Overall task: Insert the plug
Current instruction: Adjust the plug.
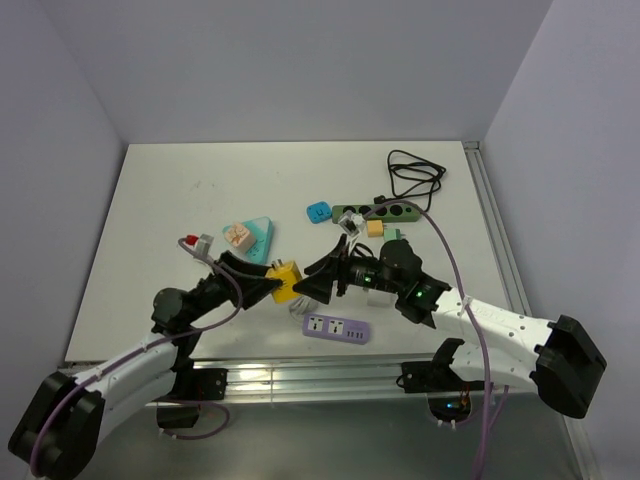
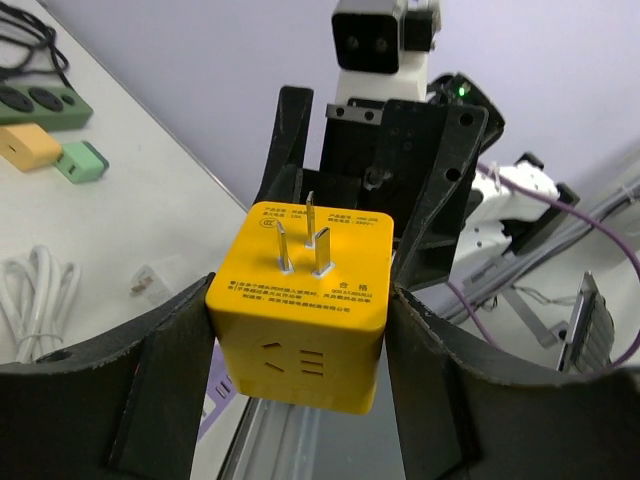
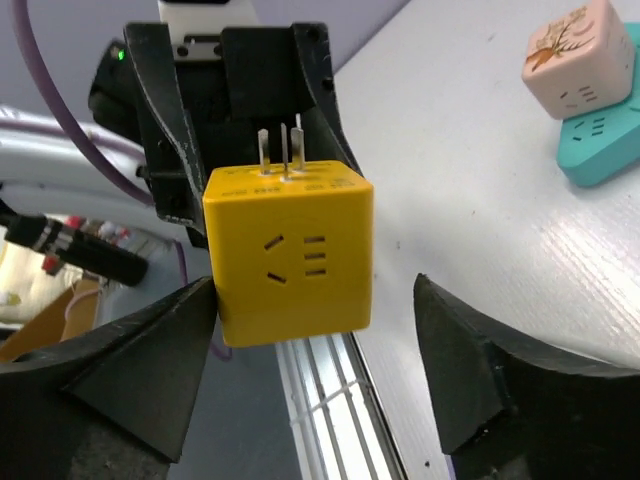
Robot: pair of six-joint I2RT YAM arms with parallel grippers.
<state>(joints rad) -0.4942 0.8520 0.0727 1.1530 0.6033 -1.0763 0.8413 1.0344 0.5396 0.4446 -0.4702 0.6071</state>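
The plug is a yellow cube adapter (image 1: 285, 281) with three metal prongs on one face, held above the table's near edge. My left gripper (image 2: 300, 330) is shut on the plug (image 2: 305, 300), one finger pressed on each side. From the opposite side my right gripper (image 3: 315, 300) stands open around the plug (image 3: 290, 250): its left finger lies against the cube and its right finger stands well apart. The two grippers meet head-on in the top view, left gripper (image 1: 268, 283) and right gripper (image 1: 312, 285). A purple power strip (image 1: 337, 328) lies flat just below them.
A green power strip (image 1: 390, 212) with an orange and a small green adapter lies at the back right, a black coiled cable (image 1: 415, 175) behind it. A blue cube (image 1: 319, 211) and a pink cube on a teal triangular adapter (image 1: 245, 238) lie around.
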